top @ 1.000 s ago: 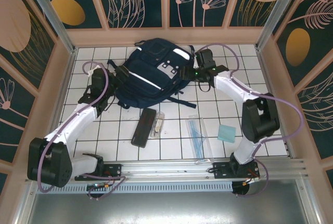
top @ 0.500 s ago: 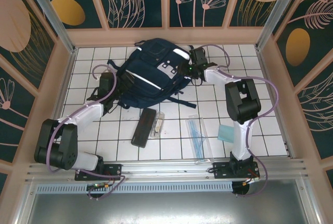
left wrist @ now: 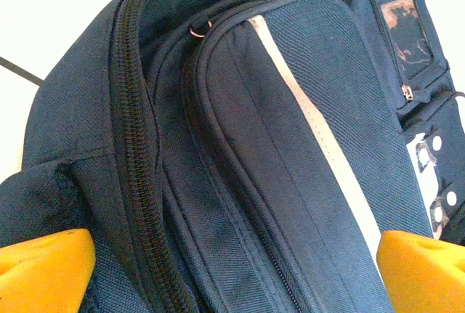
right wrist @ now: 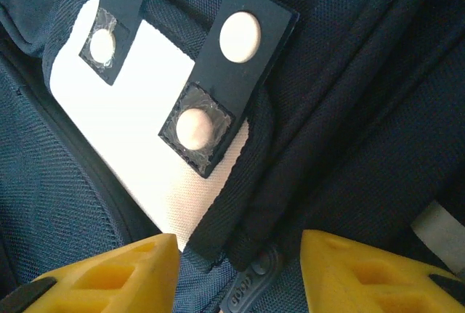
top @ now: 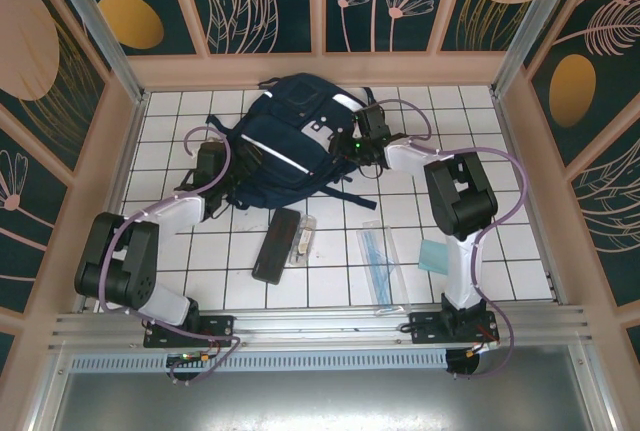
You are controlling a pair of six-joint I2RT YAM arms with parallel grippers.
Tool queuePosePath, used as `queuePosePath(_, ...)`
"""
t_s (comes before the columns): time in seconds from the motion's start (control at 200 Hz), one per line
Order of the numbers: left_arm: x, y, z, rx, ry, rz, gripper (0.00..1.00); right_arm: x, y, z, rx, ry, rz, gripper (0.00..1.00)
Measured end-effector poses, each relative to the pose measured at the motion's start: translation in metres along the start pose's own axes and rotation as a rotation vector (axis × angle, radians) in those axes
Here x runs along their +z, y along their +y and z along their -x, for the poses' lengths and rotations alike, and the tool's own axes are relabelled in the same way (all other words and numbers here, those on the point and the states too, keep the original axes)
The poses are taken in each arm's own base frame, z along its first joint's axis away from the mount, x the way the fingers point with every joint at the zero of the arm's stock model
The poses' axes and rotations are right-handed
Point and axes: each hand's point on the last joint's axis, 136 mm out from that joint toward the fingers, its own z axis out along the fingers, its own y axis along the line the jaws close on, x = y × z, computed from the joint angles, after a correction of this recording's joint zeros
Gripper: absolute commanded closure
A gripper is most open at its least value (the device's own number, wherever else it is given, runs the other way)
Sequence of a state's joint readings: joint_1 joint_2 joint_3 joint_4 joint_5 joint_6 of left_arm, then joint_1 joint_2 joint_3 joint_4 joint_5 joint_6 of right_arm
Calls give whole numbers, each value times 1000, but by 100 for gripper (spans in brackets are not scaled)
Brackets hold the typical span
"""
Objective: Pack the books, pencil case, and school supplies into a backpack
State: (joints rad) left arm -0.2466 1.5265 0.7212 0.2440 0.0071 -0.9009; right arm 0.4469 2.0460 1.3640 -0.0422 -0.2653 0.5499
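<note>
Left gripper (left wrist: 234, 273) gapes wide over the backpack (top: 285, 141), probably to steady it. Right gripper (right wrist: 234, 266), half-open, straddles the zipper pull (right wrist: 251, 287), likely to unzip.

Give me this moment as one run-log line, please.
left fingers: open over backpack | right fingers: open astride zipper pull | pencil case, ruler set, pad: unpacked on table

Looks like a robot lab's test cell: boxed in by wood-framed wall panels (top: 265, 1) printed with leaves and flowers, floored with a white gridded tabletop (top: 500, 251), fronted by an aluminium rail (top: 320, 323) bearing the left arm base (top: 188, 329) and right arm base (top: 450, 327).
</note>
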Motion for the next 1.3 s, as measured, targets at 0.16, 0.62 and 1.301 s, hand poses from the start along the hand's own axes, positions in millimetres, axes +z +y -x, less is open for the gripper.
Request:
queuePosePath(0.16, 9, 4, -7, -13, 20, 0, 1, 9, -4, -4, 16, 12, 1, 44)
queuePosePath(0.62, 12, 4, -8, -24, 16, -18, 1, 22, -4, -1, 54, -30, 35, 89)
queuePosePath(1.301, 23, 2, -6, -73, -2, -56, 1, -11, 4, -19, -109, -77, 37, 100)
